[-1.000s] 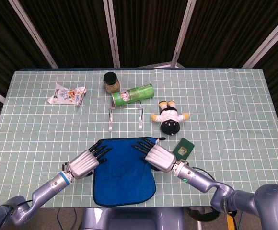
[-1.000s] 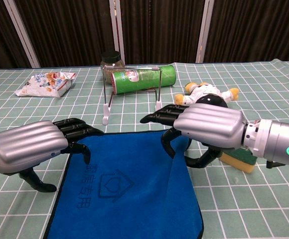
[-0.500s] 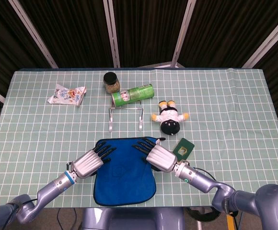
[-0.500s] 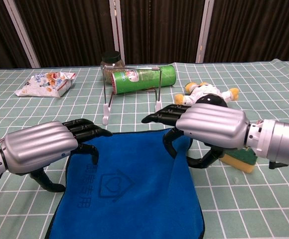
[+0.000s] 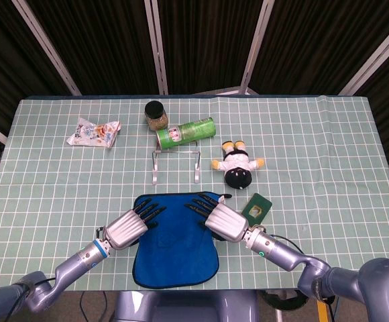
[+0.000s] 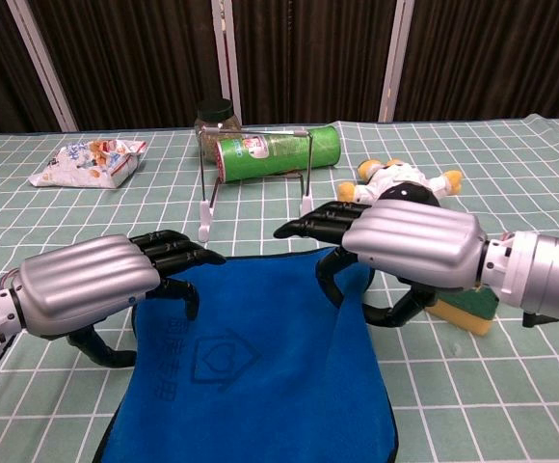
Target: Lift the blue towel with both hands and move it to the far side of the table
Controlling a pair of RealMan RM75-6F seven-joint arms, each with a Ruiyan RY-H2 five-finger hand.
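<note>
The blue towel [image 5: 174, 241] [image 6: 251, 371] lies flat at the table's near edge, between my hands. My right hand [image 5: 220, 219] [image 6: 410, 243] is at its far right corner. Fingers lie over the corner, the thumb curls beneath, and the cloth there rises in a fold between them. My left hand [image 5: 129, 227] [image 6: 92, 286] is at the far left corner. Its fingertips [image 6: 185, 262] reach over the towel's edge, and its thumb touches the left edge. That corner still lies flat.
Beyond the towel stand a wire rack [image 5: 175, 164], a green can [image 5: 186, 132] lying on its side and a dark-lidded jar [image 5: 155, 114]. A plush doll [image 5: 237, 164] and a green sponge [image 5: 257, 207] lie to the right. A snack bag [image 5: 94, 132] is far left.
My left hand has slid right onto the towel's far left corner, and the towel's left edge has shifted slightly right. The right hand has hardly moved.
</note>
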